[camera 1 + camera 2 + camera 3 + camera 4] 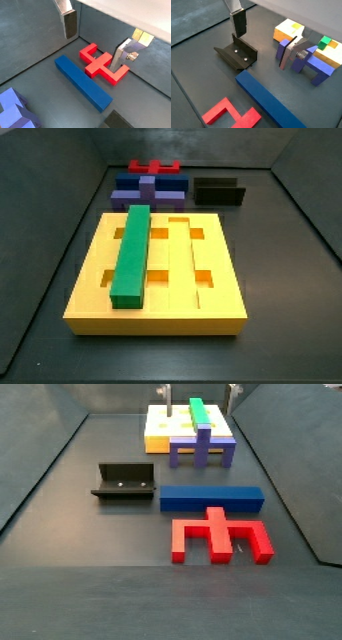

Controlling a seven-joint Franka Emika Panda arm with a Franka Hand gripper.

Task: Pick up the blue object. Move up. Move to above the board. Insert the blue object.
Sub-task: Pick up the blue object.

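Dark grey walled floor holds every piece. Lying flat on it is the blue object (213, 498), a long dark-blue bar, between the red branching piece (221, 537) and the black fixture (123, 482); it is just beside the red piece and perhaps touching it, as a wrist view (83, 82) suggests. It looks rigid, smooth and probably light; a hold across its narrow width near mid-length would likely keep it level. The gripper (99, 42) hangs above the floor, empty, its silver fingers (69, 24) spread wide apart. The yellow board (223, 296) lies beyond, carrying a green bar (134, 252) in one groove, with a purple block (202, 450) at its near end. Open floor surrounds the bar's far end; the red piece crowds one long side.
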